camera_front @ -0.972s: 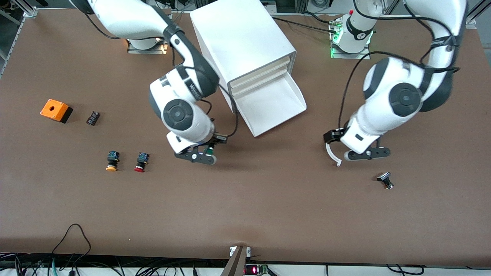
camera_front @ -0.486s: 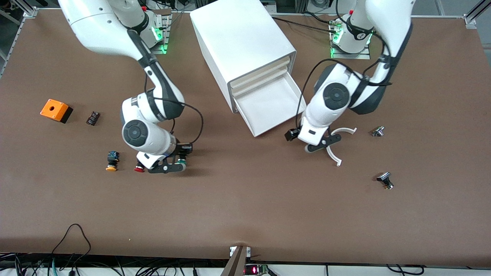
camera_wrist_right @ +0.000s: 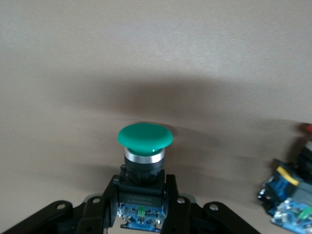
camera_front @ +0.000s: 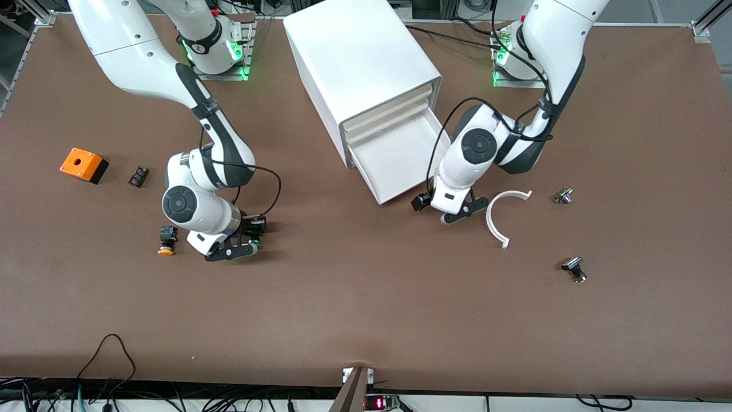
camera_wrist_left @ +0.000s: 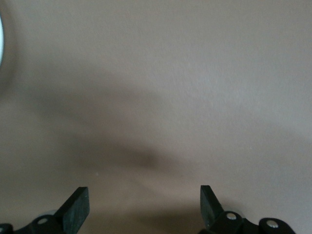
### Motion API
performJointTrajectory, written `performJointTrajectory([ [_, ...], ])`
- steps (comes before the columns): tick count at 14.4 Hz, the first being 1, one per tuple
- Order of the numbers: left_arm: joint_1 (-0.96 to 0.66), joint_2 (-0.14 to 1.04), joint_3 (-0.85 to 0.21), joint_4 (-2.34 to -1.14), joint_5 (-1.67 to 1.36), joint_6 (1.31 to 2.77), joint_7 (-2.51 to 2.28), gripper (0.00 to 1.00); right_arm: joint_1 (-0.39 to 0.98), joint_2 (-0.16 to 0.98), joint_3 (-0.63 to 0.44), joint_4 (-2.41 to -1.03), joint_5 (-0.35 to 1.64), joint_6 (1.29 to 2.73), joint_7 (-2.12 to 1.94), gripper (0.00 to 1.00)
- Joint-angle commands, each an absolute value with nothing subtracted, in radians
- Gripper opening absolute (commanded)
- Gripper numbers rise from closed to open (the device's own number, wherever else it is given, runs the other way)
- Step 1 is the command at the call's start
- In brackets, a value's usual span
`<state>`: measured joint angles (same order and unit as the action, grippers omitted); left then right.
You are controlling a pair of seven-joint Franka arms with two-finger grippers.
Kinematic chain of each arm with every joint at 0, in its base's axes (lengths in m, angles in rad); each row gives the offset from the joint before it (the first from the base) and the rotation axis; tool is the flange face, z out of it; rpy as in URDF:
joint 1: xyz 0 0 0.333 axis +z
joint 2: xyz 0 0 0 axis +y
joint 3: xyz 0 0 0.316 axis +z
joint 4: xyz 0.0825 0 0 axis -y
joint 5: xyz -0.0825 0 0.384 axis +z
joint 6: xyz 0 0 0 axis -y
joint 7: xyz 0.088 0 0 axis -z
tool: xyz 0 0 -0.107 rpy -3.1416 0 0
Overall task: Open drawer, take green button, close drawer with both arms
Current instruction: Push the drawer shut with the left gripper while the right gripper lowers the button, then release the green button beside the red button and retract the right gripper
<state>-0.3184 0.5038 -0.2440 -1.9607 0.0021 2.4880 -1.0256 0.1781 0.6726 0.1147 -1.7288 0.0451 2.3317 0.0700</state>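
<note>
The drawer (camera_front: 400,157) stands pulled out of the white cabinet (camera_front: 360,63), and its tray shows nothing inside. My right gripper (camera_front: 251,244) is low over the table toward the right arm's end, shut on the green-capped button (camera_front: 257,245). The right wrist view shows the button (camera_wrist_right: 145,135) on its side, with its black body clamped in the gripper (camera_wrist_right: 142,197). My left gripper (camera_front: 462,213) is open and empty over the table beside the drawer's front corner. In the left wrist view this gripper (camera_wrist_left: 145,204) has only bare table between its fingers.
A yellow-capped button (camera_front: 166,240) lies beside the right arm, and the red-capped one is hidden under it. An orange box (camera_front: 83,165) and a small black block (camera_front: 138,175) lie toward the right arm's end. A white curved piece (camera_front: 522,195) and two small metal parts (camera_front: 564,196) (camera_front: 574,269) lie toward the left arm's end.
My right gripper has carried the green button away from the cabinet toward the right arm's end, down beside the other buttons. My left gripper has moved in toward the drawer's front corner.
</note>
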Motion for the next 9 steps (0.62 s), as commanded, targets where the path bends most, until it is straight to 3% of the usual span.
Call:
performJointTrajectory([
  [1,-0.357,0.505,-0.241,-1.97,0.031,2.497,-1.081,1.0,0.155,0.675,0.129,-1.74,0.063,2.352,0.041,0.36],
  [2,-0.362,0.505,-0.241,-1.97,0.031,2.49,-1.083,1.0,0.152,0.675,0.129,-1.733,0.063,2.352,0.055,0.73],
  [3,-0.362,0.503,-0.241,-1.971,0.029,2.487,-1.089,1.0,0.138,0.675,0.13,-1.727,0.063,2.347,0.055,0.98],
  [6,-0.373,0.489,-0.276,-1.983,0.029,2.436,-1.11,1.0,0.114,0.664,0.132,-1.714,0.064,2.332,0.051,0.99],
  [9,-0.373,0.476,-0.302,-1.983,0.028,2.381,-1.129,1.0,0.075,0.602,0.129,-1.668,0.089,2.217,0.055,0.99],
])
